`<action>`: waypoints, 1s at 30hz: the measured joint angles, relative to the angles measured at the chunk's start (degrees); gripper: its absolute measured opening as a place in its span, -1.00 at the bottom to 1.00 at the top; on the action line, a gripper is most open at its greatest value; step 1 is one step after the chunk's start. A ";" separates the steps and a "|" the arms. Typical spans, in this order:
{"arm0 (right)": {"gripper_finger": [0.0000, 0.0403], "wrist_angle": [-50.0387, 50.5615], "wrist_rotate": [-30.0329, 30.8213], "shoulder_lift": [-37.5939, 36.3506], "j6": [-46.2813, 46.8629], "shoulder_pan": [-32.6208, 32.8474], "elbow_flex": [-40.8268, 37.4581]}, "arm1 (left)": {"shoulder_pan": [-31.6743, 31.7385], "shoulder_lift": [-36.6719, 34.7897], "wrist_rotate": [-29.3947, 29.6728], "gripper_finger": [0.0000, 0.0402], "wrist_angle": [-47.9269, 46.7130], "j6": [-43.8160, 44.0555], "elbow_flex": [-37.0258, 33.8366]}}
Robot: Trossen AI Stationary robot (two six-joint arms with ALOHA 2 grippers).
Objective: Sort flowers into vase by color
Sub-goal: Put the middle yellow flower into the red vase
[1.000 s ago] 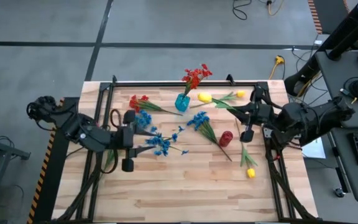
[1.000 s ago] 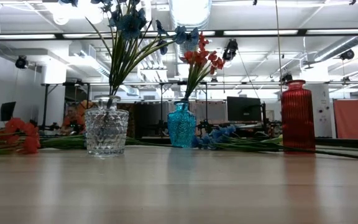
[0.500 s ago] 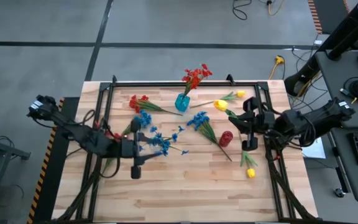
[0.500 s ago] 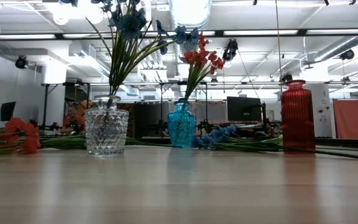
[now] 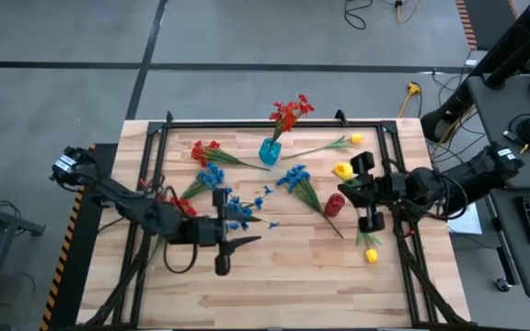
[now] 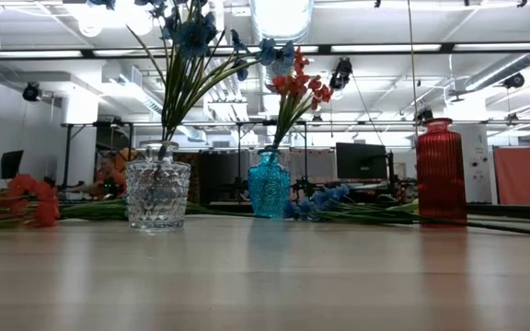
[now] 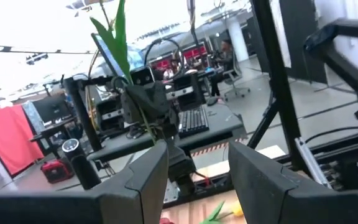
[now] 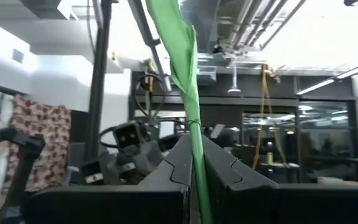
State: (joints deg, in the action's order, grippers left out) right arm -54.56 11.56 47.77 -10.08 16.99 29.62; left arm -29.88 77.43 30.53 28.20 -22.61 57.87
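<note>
at about three o'clock on the wooden surface [image 5: 274,276], seen from above, the right hand [image 5: 350,181] is clenched on a yellow flower [image 5: 342,170]. its head shows just beside the red vase [image 5: 335,204], toward one o'clock from it. in the right wrist view the green stem [image 8: 188,81] runs up between the two dark fingers [image 8: 219,165], which press against it from both sides.

toward seven o'clock of the surface's middle, the left hand [image 5: 231,244] has its fingers parted, and the left wrist view shows the two fingers [image 7: 145,177] apart with a gap between them. a green stalk with leaves [image 7: 120,46] rises just past that gap; whether it is gripped i cannot tell.

the rest of the flowers lie scattered. blue stems [image 5: 233,207] sit near the middle, some standing in a clear glass vase [image 6: 157,193] in the low view. red flowers [image 5: 289,113] stand in the blue vase [image 5: 269,151] at about twelve o'clock. more red stems [image 5: 205,150] lie toward ten o'clock, and another blue bunch [image 5: 294,179] lies just beside the red vase, toward nine o'clock from it. one yellow flower [image 5: 355,139] lies toward one o'clock and another [image 5: 371,256] at about four o'clock near the surface's edge.
</note>
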 joint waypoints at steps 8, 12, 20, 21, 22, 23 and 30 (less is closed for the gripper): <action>-0.95 -2.23 -1.61 4.13 0.00 0.00 1.05 | 1.06 2.30 0.03 -0.24 0.50 -0.84 0.89; -0.95 -5.09 -4.54 4.53 -0.52 0.00 0.92 | 1.13 0.90 0.05 -0.24 0.60 -0.89 -0.28; -0.96 -9.85 -4.25 4.79 -3.40 -0.15 -2.24 | 1.44 -5.78 0.30 -0.24 0.21 -1.52 -6.14; -0.96 -10.57 -4.16 4.83 -3.55 -0.15 -2.70 | 1.56 -7.30 0.32 -0.24 0.21 -1.54 -7.30; -0.96 -10.70 -4.07 4.83 -3.98 -0.21 -2.97 | 1.77 -8.74 0.32 -0.24 0.19 -1.53 -8.55; -0.96 -10.81 -3.89 4.83 -4.12 -0.57 -3.12 | 2.16 -10.17 0.31 -0.24 0.19 -1.53 -9.74; -0.96 -10.65 -2.55 7.18 -3.30 -7.55 -3.45 | 9.60 -18.30 -3.46 -0.24 0.76 -1.36 -17.12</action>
State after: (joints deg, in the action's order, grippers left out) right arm -65.21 9.02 54.95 -13.37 9.44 26.18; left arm -20.28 59.13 27.08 28.96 -23.97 40.75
